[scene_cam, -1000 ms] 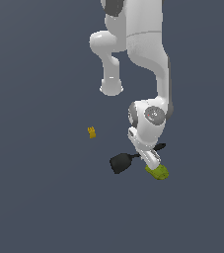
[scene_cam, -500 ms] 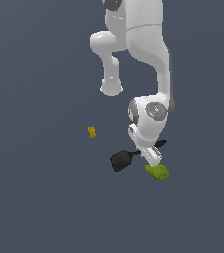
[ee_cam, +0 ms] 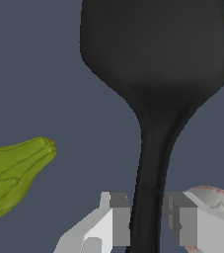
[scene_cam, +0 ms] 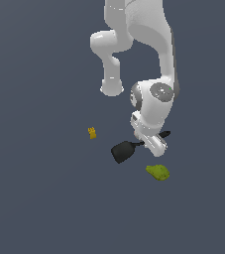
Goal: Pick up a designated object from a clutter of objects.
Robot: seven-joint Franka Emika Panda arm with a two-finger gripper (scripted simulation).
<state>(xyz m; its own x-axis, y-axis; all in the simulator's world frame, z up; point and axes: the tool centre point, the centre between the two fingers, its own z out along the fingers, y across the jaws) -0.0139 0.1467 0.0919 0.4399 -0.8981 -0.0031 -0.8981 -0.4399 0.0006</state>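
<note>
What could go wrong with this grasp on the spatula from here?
1. The gripper straddles the thin handle of the black spatula with its fingers closed on it. The broad blade sits far from the fingers, so once lifted it may droop or swing.
2. The white ball lies right behind one finger; lifting might nudge it.
3. The yellow-green lump sits near the handle, and a swinging blade could brush it.
</note>
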